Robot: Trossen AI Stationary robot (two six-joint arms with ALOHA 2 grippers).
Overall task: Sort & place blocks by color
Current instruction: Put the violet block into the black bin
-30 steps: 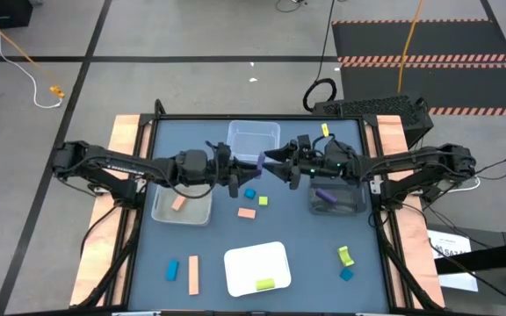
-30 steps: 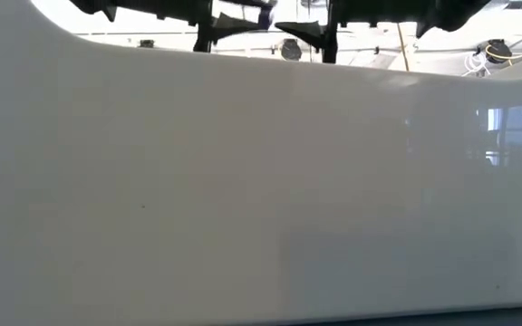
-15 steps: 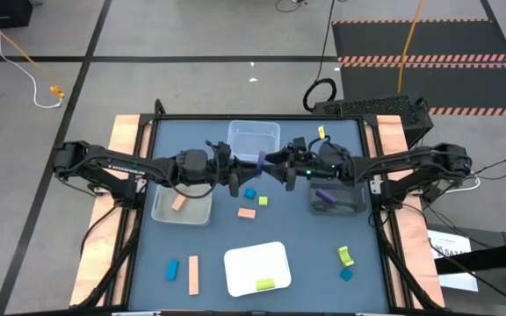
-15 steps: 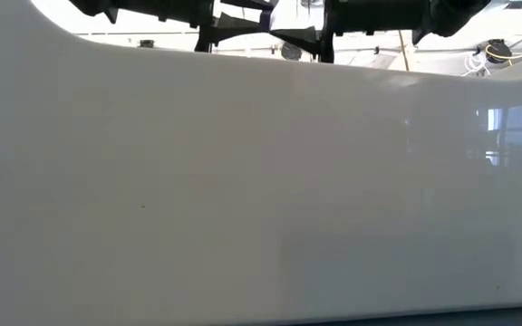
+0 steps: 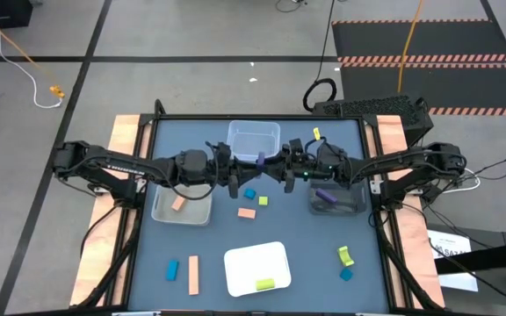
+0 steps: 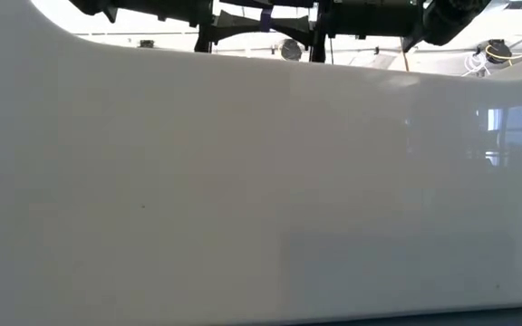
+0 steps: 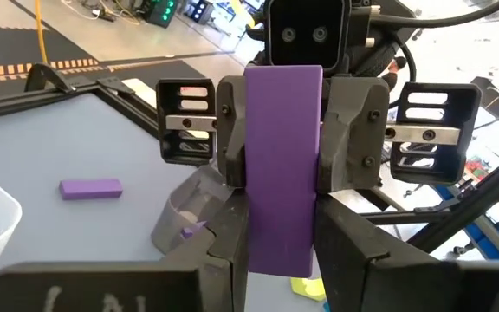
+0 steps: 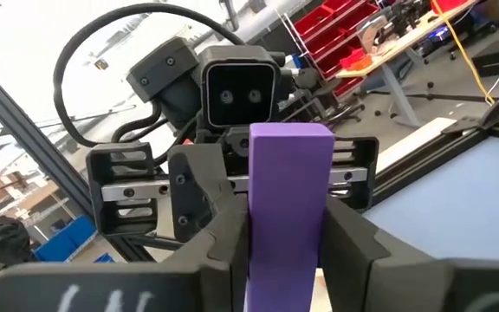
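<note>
A purple bar (image 5: 261,161) hangs in mid-air above the table's middle, held by both grippers. My left gripper (image 7: 280,256) reaches in from the table's left and is shut on the bar. My right gripper (image 8: 286,260) comes from the table's right and is shut on the bar too. In the left wrist view the right gripper's fingers (image 7: 232,147) clasp the bar from the far side. The low view shows the purple bar (image 6: 266,16) between both dark grippers at its top edge. My left gripper pinches the bar between its two fingers, one on each long side. The fingers lie level, coming from the table's left, across the bar. The bar is lifted clear of the table. My right gripper pinches the bar between its two fingers, on the two long sides. The fingers come nearly level from the table's right, across the bar. The bar lies crosswise between the two grippers.
A clear bin (image 5: 253,139) stands behind the grippers, a clear bin (image 5: 181,211) with a peach block at the left, a dark bin (image 5: 336,200) with a purple block at the right, a white tray (image 5: 256,263) in front. Loose blocks (image 5: 247,212) lie scattered below.
My right gripper has moved toward the table's left, up to the purple bar held by the left gripper, and has shut on the bar too. The bar has stayed where it was.
</note>
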